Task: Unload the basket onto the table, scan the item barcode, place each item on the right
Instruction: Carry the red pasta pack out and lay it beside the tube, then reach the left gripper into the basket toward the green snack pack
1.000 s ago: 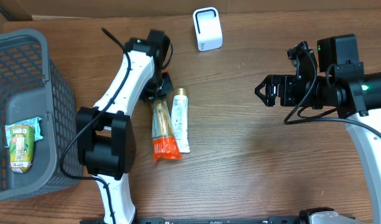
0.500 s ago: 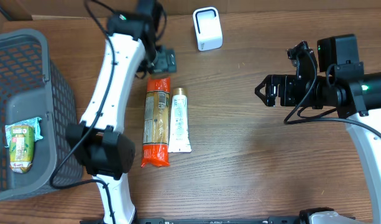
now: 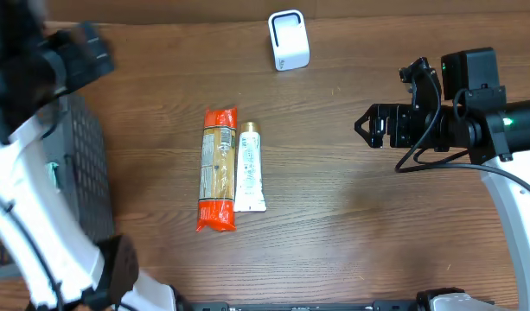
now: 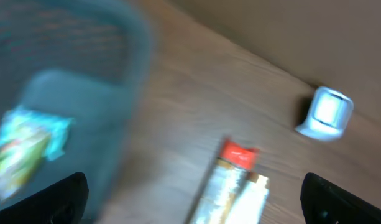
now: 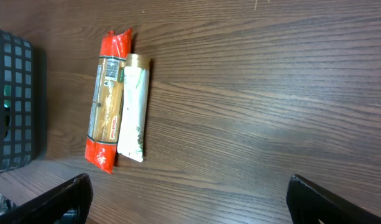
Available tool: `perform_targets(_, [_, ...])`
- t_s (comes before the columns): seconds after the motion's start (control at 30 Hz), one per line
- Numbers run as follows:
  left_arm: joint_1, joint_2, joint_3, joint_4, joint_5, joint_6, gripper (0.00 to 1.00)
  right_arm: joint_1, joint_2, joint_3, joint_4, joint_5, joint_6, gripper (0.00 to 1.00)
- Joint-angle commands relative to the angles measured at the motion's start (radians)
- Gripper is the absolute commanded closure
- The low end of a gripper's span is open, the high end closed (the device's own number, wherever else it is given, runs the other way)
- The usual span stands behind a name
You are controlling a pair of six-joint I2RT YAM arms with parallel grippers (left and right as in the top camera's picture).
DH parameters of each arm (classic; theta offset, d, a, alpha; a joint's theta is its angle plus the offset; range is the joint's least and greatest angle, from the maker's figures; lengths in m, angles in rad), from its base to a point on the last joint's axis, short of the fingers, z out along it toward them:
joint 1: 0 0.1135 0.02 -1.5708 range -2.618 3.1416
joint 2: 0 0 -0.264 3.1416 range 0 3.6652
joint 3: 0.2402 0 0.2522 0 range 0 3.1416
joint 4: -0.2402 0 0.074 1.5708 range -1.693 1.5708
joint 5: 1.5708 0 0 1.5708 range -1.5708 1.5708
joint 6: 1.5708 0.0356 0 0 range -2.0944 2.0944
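No legible text anywhere. Pasta pack (image 3: 218, 168) has a label panel and tube (image 3: 250, 168) has print, both too small to read. Scanner (image 3: 288, 41) markings are unreadable.

Dark wood-grain worktop (image 3: 351, 216), grey mesh basket (image 5: 16, 74) at its left edge, a green-and-teal packet (image 4: 22, 146) lying inside the basket, blurred, brown board (image 4: 271, 31) along the worktop's far edge.

Blurred basket (image 4: 72, 87), packet (image 4: 229, 177), tube (image 4: 255, 200), scanner (image 4: 327, 113)
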Motion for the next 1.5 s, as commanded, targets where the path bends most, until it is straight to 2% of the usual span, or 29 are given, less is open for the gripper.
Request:
perform_targets(0.0, [0.203,-0.127,-0.173,-0.007,-0.021,0.027,0.0,0.004,0.0,0.022,0.0,-0.002,0.0,0.0])
perform_targets(0.03, [0.331,-0.174,-0.283,-0.006,-0.016,0.026,0.0,0.004,0.0,0.022,-0.004,-0.002,0.0,0.0])
perform_targets(0.13, [0.507,-0.215,-0.44,0.01,0.028,0.023,0.01,0.004,0.0,0.022,-0.008,-0.002,0.0,0.0])
perform_targets(0.23, [0.632,-0.241,-0.586,0.103,0.138,0.031,0.01,0.004,0.0,0.022,-0.008,-0.002,0.0,0.0])
perform_targets(0.33, [0.688,-0.238,-0.724,0.223,0.14,0.018,0.02,0.004,0.0,0.022,-0.01,-0.002,0.0,0.0])
perform_targets(0.53, [0.629,-0.216,-0.923,0.413,0.081,0.043,0.04,0.004,0.0,0.022,-0.011,-0.002,0.0,0.0])
perform_targets(0.7, [0.504,-0.216,-0.989,0.549,-0.212,0.046,0.02,0.004,0.0,0.022,-0.011,-0.002,0.0,0.0])
perform_targets(0.77, [0.484,-0.214,-1.005,0.599,-0.265,0.061,0.0,0.004,0.0,0.022,-0.011,-0.002,0.0,0.0])
perform_targets(0.93, [0.47,-0.169,-1.031,0.663,-0.271,0.208,0.0,0.004,0.0,0.022,-0.011,-0.002,0.0,0.0])
perform_targets(0.97, [0.471,-0.126,-1.032,0.658,-0.275,0.288,0.01,0.004,0.0,0.021,-0.011,-0.002,0.0,0.0])
perform_targets(1.03, [0.476,-0.081,-1.033,0.646,-0.301,0.338,0.04,0.004,0.0,0.021,-0.011,-0.002,0.0,0.0])
perform_targets(1.47, [0.505,0.114,-1.035,0.669,-0.339,0.472,0.04,0.004,0.015,-0.011,-0.008,0.026,0.0,0.0])
